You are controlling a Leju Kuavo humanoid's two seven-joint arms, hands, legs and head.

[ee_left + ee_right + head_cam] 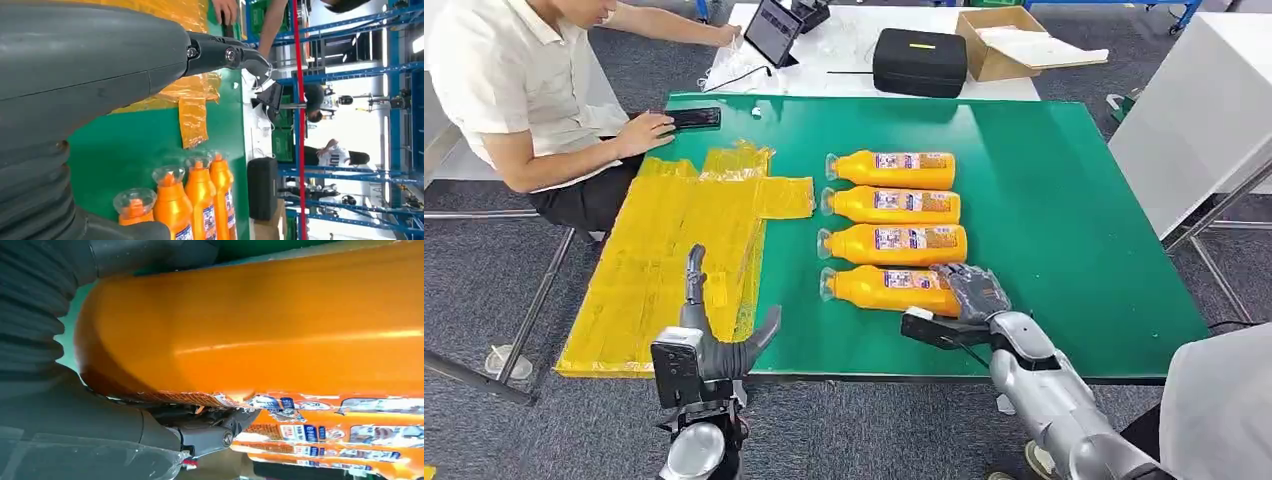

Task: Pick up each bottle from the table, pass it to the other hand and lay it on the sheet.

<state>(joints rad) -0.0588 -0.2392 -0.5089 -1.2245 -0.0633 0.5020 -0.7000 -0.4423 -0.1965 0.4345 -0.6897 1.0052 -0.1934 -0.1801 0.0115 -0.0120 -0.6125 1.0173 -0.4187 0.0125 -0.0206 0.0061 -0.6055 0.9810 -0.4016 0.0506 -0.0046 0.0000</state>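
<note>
Several orange bottles with clear caps lie side by side on the green table (1044, 200), caps pointing toward the yellow sheet (664, 250). My right hand (972, 290) wraps the base end of the nearest bottle (879, 288), which still rests on the table. In the right wrist view that bottle (250, 325) sits between the thumb (75, 410) and the fingers. My left hand (714, 330) hovers open at the table's front edge, beside the sheet's near corner, holding nothing. The left wrist view looks past the left hand (100, 65) at the bottle caps (172, 205) and the sheet (192, 110).
A person sits at the table's far left corner with a hand on a black phone (692, 118). Behind the green table stands a white table with a tablet (772, 30), a black case (919, 62) and a cardboard box (999, 40). Another white table (1194, 120) stands at the right.
</note>
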